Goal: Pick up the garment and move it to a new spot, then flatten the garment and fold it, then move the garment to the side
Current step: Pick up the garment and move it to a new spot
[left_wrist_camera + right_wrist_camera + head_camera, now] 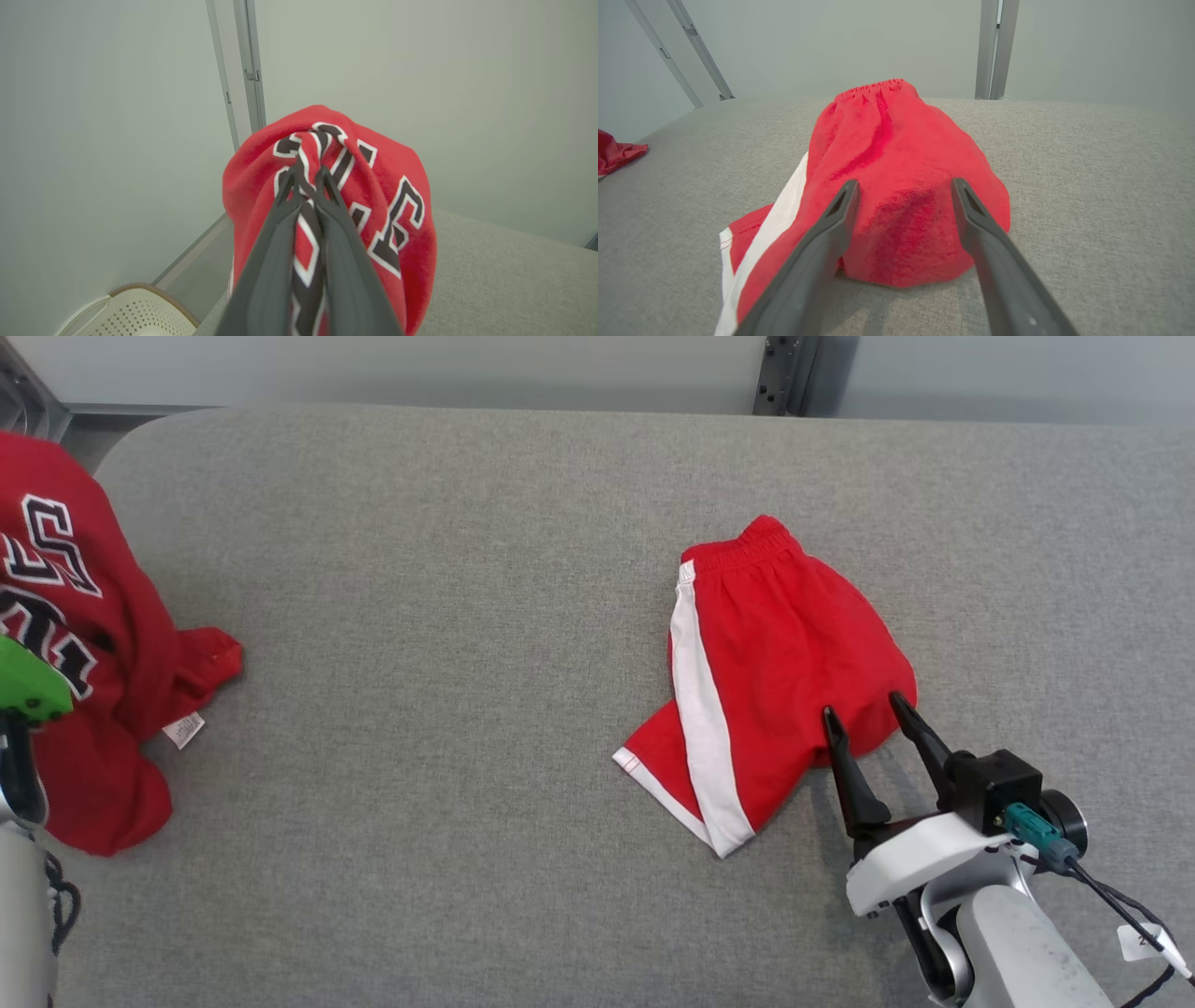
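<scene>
You see the red jersey [131, 607] cut off by the head view's left edge, so its black-and-white lettering cannot be read whole. The print on its white tag [184, 730] is too small to make out. In the left wrist view the left gripper [307, 171], closed on that jersey, covers the cloth it pinches, and the white perforated basket [140, 312] runs off the bottom edge. In the right wrist view the spread fingers of the right gripper [904, 183] hide part of the red shorts' [887, 140] near edge, and you cannot tell whether the tips touch the cloth.
</scene>
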